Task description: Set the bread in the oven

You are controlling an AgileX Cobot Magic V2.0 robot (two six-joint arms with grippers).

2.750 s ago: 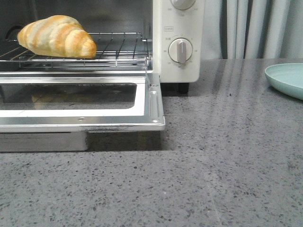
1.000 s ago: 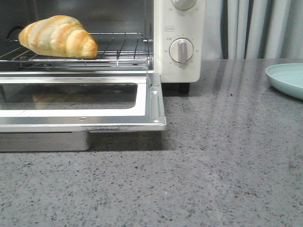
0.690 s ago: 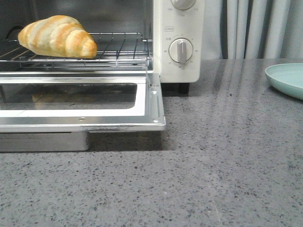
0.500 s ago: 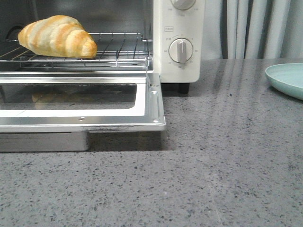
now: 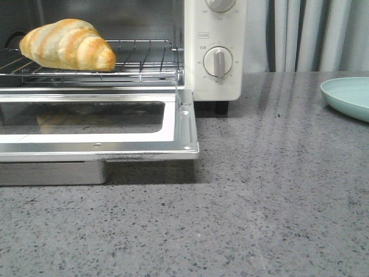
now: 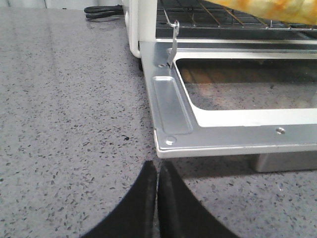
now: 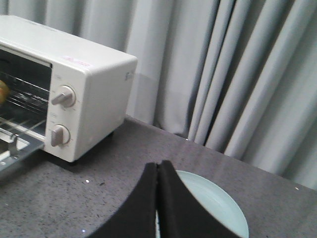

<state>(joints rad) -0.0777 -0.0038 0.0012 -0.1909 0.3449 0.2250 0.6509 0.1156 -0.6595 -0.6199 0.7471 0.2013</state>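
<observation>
The bread, a golden-brown roll with cream bands, lies on the wire rack inside the cream-white oven. A strip of it shows in the left wrist view. The oven's glass door is dropped open and flat. My left gripper is shut and empty, low over the counter just off the near left corner of the door. My right gripper is shut and empty, above the pale green plate, well right of the oven. Neither gripper shows in the front view.
The pale green plate sits empty at the right edge of the grey speckled counter. Grey curtains hang behind. A dark cable lies on the counter beside the oven's left side. Two round knobs are on the oven's right panel.
The scene sits a few pixels further left in the front view than before. The bread, door and plate keep their places relative to one another.
</observation>
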